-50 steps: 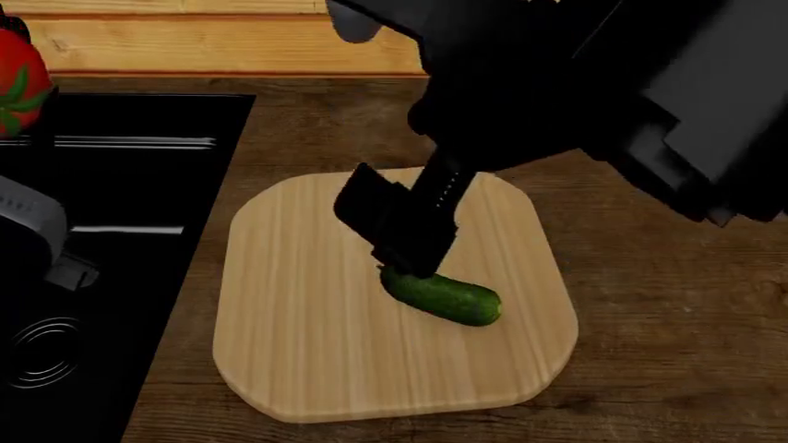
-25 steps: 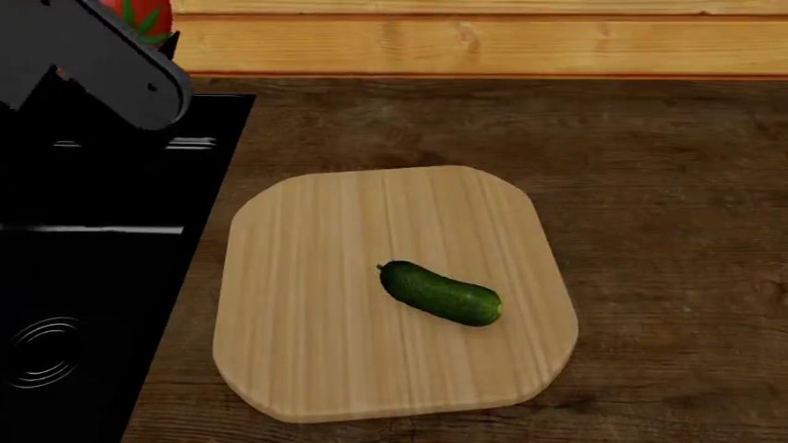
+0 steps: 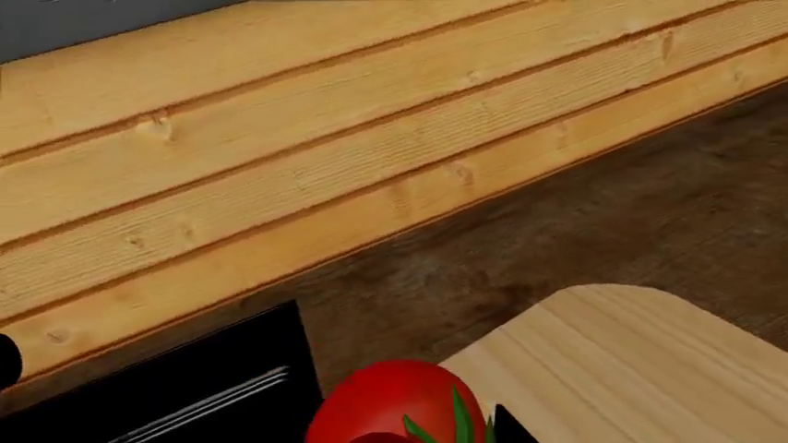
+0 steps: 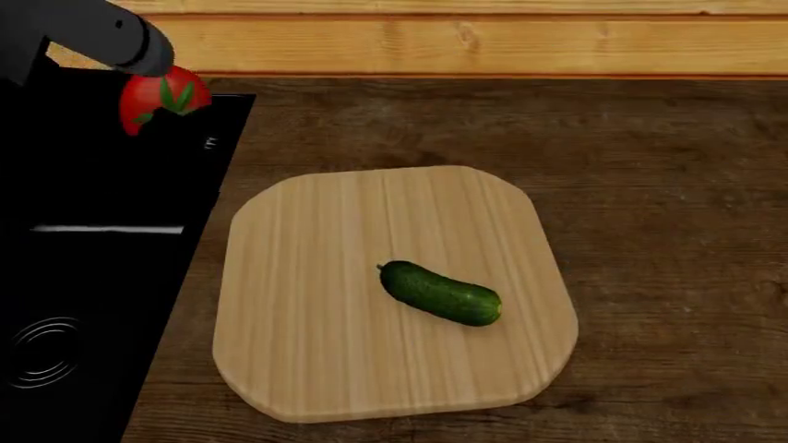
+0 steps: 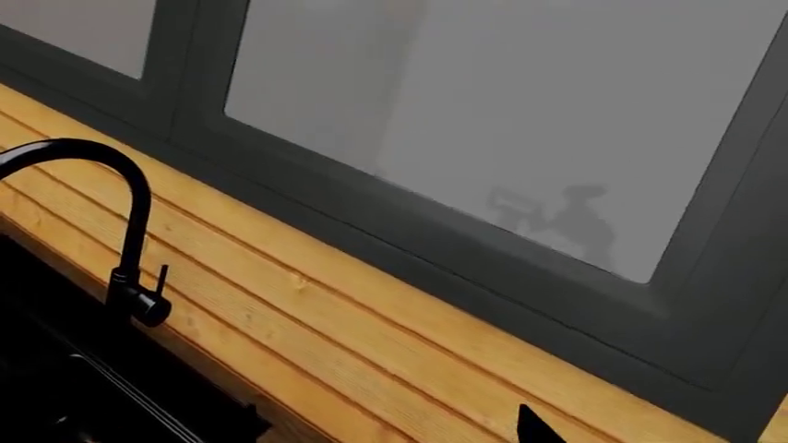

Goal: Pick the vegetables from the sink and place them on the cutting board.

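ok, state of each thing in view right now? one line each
tomato: lifted over the sink edge at the left arm, not on the board yet
cucumber: lying on the cutting board, nothing touching it
cutting board: flat on the countertop, holding only the cucumber
sink: no vegetables in the visible part
left gripper: holding the tomato
right gripper: fingertips in view, open and empty

We count two vegetables: one red tomato and one dark green cucumber. We see one pale cutting board, one black sink with one ringed drain in view, one black faucet, and one dark-framed window.
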You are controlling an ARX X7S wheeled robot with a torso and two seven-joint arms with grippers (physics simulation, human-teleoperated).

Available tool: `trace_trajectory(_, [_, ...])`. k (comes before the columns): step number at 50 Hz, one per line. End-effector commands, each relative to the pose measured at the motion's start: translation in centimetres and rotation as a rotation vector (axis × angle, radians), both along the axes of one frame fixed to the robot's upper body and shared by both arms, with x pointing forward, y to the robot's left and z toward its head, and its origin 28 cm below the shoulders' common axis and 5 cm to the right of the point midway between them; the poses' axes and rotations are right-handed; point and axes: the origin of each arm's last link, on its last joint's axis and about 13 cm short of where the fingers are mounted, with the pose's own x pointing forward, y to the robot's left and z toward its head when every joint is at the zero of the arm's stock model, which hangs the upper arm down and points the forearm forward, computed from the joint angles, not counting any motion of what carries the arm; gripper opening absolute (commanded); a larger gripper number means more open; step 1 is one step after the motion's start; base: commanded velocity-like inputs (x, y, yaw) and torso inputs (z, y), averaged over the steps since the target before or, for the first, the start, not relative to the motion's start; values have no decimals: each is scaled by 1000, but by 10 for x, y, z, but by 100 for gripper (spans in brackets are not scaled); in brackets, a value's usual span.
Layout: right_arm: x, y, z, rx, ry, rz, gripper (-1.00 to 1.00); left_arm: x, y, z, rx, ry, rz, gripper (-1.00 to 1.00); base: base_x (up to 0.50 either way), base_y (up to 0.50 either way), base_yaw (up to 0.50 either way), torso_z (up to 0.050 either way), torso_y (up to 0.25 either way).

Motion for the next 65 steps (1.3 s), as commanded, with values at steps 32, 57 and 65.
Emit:
trace_trajectory(32, [-2,-1,-6,15,-10,-13,100,34,-26,-36,-118,244,-228,-100,0,0,0,0,0])
trace_trajectory(57, [-5,-5,-7,28,-6,-20,100,31,-33,-59,-60,301,-245,-100,0,0,0,0,0])
trace_trajectory(65, [-5,-4,-8,23,0,-16,100,29,-33,-62,-62,304,-246,-100,0,0,0,0,0])
